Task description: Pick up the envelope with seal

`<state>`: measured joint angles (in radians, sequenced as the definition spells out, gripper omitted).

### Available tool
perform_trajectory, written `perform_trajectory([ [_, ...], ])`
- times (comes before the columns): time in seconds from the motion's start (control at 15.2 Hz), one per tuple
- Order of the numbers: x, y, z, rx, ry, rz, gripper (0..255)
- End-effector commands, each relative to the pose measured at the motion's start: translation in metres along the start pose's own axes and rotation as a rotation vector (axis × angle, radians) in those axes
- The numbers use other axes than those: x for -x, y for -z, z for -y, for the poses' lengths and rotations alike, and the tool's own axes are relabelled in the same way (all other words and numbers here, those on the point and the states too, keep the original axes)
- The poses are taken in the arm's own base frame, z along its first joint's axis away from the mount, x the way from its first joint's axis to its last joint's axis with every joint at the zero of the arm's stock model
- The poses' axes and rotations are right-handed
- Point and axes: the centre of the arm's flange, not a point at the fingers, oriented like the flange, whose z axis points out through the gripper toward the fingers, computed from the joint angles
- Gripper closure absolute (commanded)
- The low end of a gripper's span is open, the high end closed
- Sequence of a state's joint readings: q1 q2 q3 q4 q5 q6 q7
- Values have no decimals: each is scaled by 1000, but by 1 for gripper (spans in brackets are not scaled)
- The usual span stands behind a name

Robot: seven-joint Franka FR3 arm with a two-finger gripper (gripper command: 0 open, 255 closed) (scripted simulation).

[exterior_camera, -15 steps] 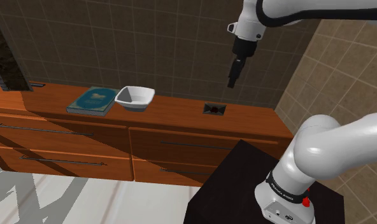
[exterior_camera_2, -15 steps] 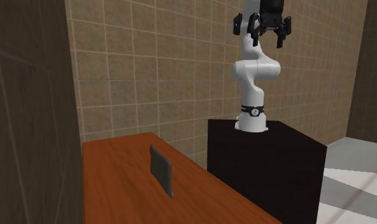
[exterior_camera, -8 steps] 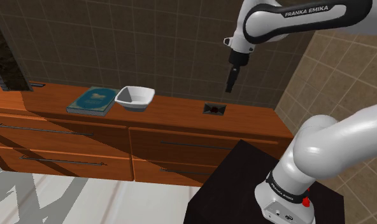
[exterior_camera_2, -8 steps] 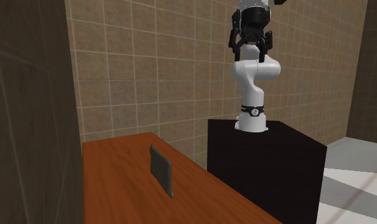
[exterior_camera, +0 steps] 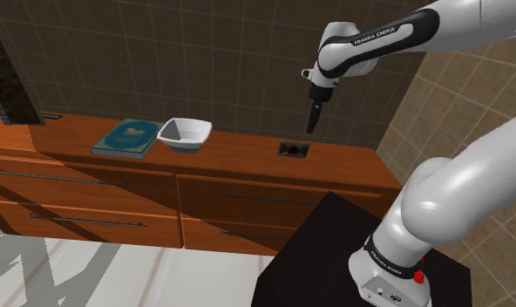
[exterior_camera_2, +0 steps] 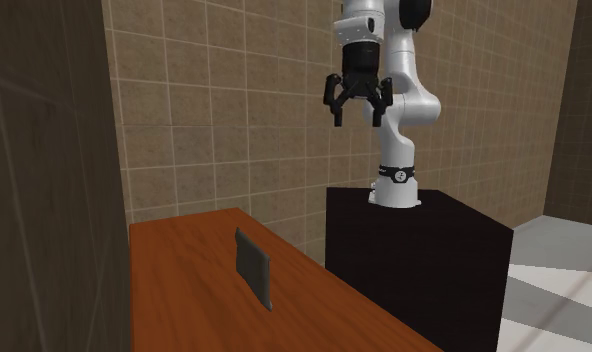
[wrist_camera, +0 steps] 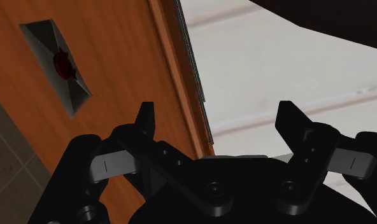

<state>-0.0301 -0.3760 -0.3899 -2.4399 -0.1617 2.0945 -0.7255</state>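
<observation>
Below the wide-open, empty gripper (exterior_camera: 312, 129), maybe slightly to the shoulder view's left, the envelope (exterior_camera: 294, 150) lies on the counter (exterior_camera: 239, 150).

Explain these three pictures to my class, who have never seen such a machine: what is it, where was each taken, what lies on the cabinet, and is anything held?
It is a white robot arm on a black box. One picture looks from beside it, one along the wooden cabinet towards it, one from a camera on its black hand. On the cabinet lie a book, a white bowl and a grey envelope with a red seal. The hand hangs open in the air, holding nothing.
</observation>
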Motion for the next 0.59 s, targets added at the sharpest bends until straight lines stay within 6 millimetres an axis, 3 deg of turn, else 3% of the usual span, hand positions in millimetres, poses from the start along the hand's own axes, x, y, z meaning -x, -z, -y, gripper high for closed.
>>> perform_trajectory([
  [0.0,-3,-18,-20,-3,24,2,0],
  [0.53,-17,-86,-104,-21,111,8,0],
])
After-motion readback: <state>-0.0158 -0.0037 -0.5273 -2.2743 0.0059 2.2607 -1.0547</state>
